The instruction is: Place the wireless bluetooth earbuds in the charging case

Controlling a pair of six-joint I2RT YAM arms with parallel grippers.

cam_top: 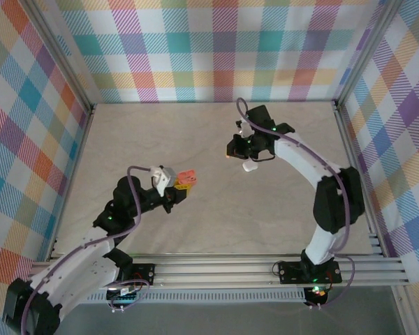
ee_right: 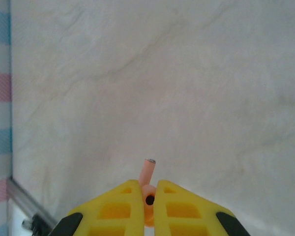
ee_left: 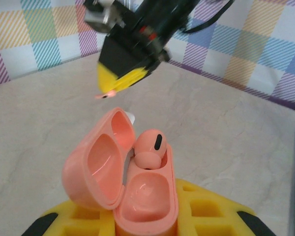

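Salmon-pink plastic is showing between the yellow fingers of the right end effector (ee_right: pixel 147 187), which is pinching narrowly on the held earbud (ee_right: pixel 148 169). The bud's head is sitting in the grip and its stem is poking out ahead of the fingertips, leaning a little to one side, so its long axis is running roughly along the reach of the end effector.

The left end effector (cam_top: pixel 179 183) is clamping the base of the charging case (ee_left: pixel 145 227), which is standing upright above the worktop (ee_right: pixel 187 88) with its lid hanging open to the left in the left wrist view.

Inside, the seated earbud (ee_left: pixel 150 147) is filling the far socket, while the near socket is lying empty.

From the left wrist, the right end effector is hovering above and beyond the case, apart from it. From overhead, it is lying to the case's right and farther from the bases. The coming move looks to be bringing the stem down into the empty near socket.
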